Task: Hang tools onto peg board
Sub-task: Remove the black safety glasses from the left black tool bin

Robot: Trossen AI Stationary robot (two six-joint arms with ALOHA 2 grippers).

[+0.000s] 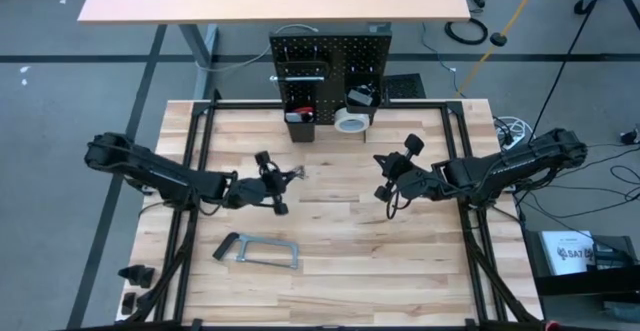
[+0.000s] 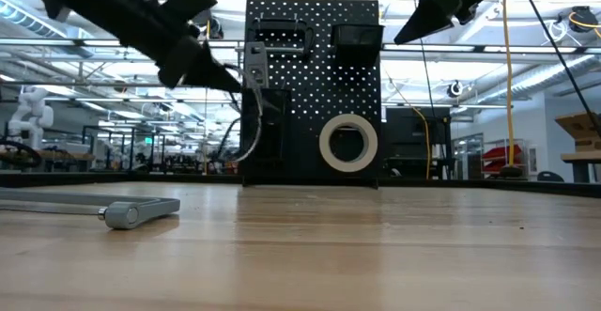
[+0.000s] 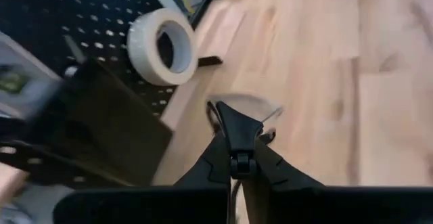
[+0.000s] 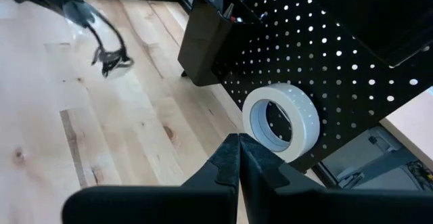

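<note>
My left gripper [image 1: 285, 179] hangs above the middle of the table [image 1: 330, 291], left of centre, its fingers closed on a small silvery tool [image 3: 265, 113]; in the left wrist view the two dark fingers [image 3: 235, 132] meet at the tip, with the metal piece showing at either side. I cannot tell from these views exactly what the tool is. On the table nearer me and to the left lies the grey hacksaw, flat and apart from both arms; the low view shows its end [image 2: 139, 212] resting on the wood.

At the far edge, centred, stands the peg board [image 1: 330, 53], upright. A black bin [image 1: 299, 123] with red-handled tools in it sits at its lower left, a second bin [image 1: 361, 98] higher at right. The white tape roll [image 1: 350, 120] hangs on the board's lower right face, clear in the low view [image 2: 348, 143] and in both wrist views [image 4: 281, 121].

My right gripper [image 1: 381, 191] hovers over the table right of centre, well short of the board. Its fingers [image 4: 226, 163] are pressed together with nothing between them, pointing toward the tape roll.
</note>
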